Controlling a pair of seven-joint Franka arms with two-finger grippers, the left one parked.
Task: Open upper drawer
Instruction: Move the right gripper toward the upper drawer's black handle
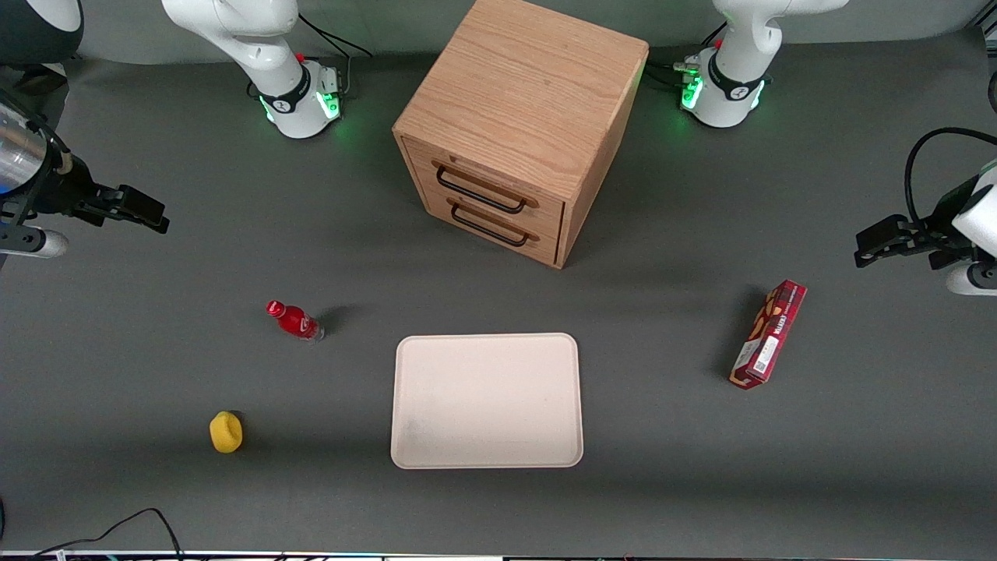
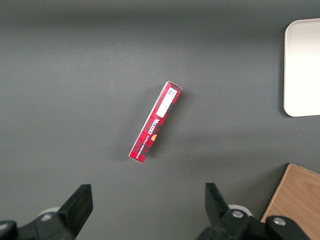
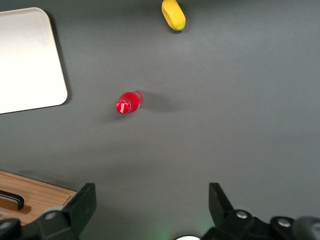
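Note:
The light oak cabinet stands mid-table, its front turned toward the front camera. The upper drawer is shut, with a long black wire handle. The matching lower drawer below it is also shut. My right gripper hovers above the table toward the working arm's end, well apart from the cabinet. It is open and empty, as the right wrist view shows, with bare table between the fingers. A corner of the cabinet and a bit of black handle show there.
A red bottle and a yellow object lie nearer the front camera than my gripper. A cream tray sits in front of the cabinet. A red carton lies toward the parked arm's end.

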